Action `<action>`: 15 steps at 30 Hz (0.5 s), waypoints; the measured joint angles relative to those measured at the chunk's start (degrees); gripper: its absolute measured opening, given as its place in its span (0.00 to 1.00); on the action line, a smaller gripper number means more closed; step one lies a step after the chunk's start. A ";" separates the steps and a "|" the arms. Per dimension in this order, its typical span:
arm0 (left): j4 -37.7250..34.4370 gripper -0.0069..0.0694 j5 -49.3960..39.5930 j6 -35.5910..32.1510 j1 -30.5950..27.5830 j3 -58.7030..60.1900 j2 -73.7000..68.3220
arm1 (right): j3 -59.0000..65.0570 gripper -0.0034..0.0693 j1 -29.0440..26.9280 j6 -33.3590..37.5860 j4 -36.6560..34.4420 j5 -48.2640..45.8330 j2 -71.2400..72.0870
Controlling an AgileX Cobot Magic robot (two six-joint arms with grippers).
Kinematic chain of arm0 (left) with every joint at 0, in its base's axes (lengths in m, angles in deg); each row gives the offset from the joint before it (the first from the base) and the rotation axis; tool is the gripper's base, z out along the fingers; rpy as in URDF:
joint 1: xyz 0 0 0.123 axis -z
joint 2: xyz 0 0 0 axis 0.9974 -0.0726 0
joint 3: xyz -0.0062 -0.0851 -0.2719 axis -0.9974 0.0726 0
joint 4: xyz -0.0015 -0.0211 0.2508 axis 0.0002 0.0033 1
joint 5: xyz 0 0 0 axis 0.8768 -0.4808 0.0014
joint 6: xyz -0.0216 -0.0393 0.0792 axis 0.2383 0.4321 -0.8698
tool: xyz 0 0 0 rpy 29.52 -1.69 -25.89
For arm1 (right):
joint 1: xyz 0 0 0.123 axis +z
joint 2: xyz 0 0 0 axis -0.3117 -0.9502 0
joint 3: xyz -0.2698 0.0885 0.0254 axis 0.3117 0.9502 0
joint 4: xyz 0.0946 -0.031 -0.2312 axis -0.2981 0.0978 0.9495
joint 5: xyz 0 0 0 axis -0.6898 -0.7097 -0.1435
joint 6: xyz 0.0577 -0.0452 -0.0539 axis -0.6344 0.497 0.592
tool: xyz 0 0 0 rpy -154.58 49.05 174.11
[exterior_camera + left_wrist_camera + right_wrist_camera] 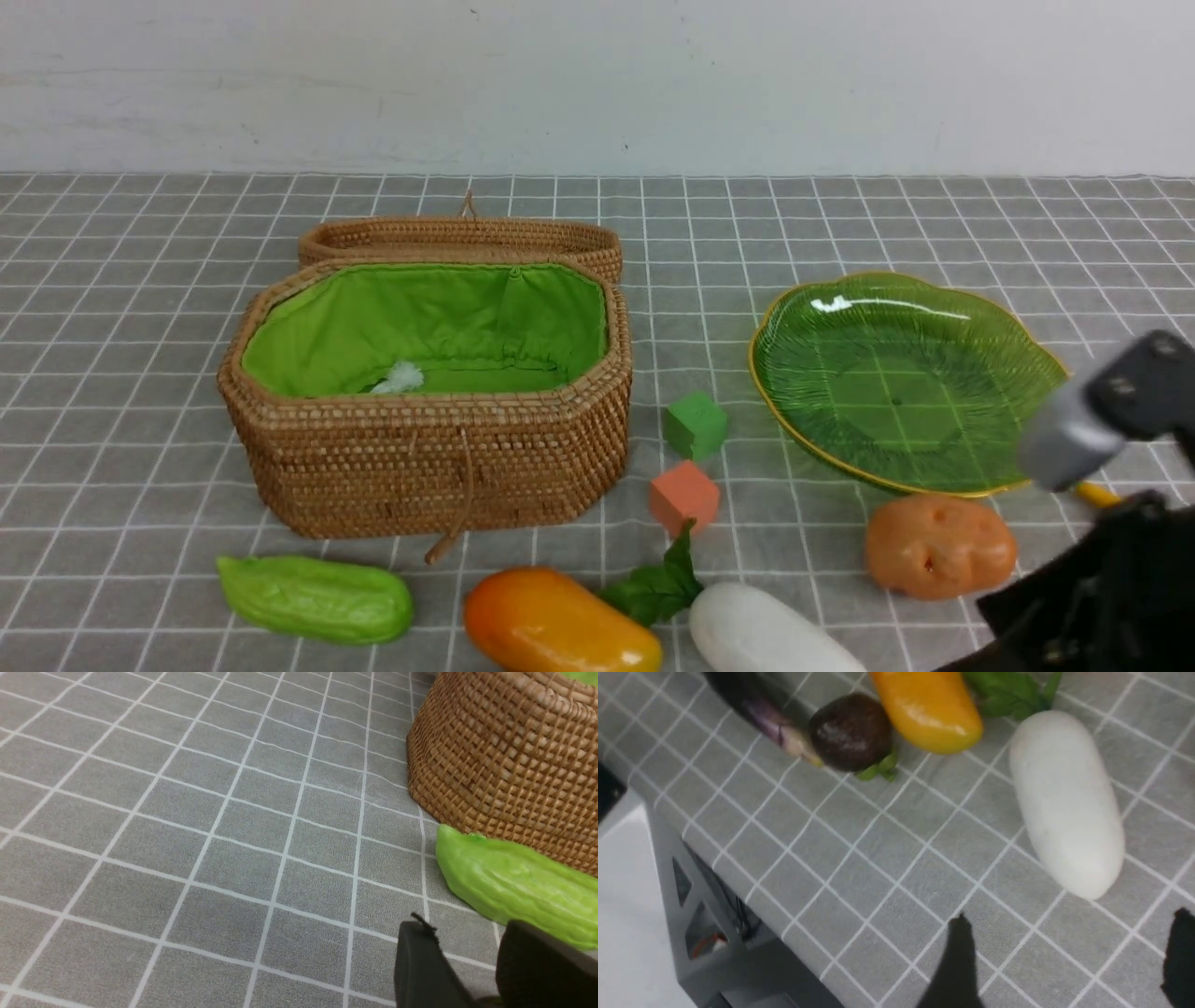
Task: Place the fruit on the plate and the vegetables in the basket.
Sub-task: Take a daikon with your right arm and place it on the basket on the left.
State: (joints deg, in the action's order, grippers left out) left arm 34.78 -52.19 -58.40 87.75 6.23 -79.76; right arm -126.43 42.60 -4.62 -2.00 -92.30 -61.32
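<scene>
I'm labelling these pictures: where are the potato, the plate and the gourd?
potato [938, 546]: front view, middle of its body.
plate [896, 392]: front view, bare centre.
gourd [316, 599]: front view, its middle.

Bright, even light; glare on the plate [906, 392]; right wrist view blurred.

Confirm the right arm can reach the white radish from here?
Probably yes. The right gripper is open, and the white radish lies just ahead of it with only bare tablecloth between.

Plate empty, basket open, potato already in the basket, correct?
No. The potato lies on the tablecloth in front of the plate, not in the basket, as the front view shows. Plate empty and basket open are right.
</scene>
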 joint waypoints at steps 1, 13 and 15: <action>0.00 0.40 0.00 0.00 0.00 0.00 0.00 | -0.63 0.95 3.18 0.34 1.48 1.36 -4.25; 0.00 0.40 0.00 0.00 0.00 0.00 0.00 | -1.51 0.79 9.61 -2.17 11.78 21.92 -33.23; 0.00 0.40 0.00 0.00 0.00 0.00 0.00 | -1.51 0.73 9.67 -2.16 12.00 21.58 -35.09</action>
State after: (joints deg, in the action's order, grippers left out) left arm 34.78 -52.19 -58.40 87.75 6.23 -79.76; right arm -127.94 52.26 -6.78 10.00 -70.71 -96.40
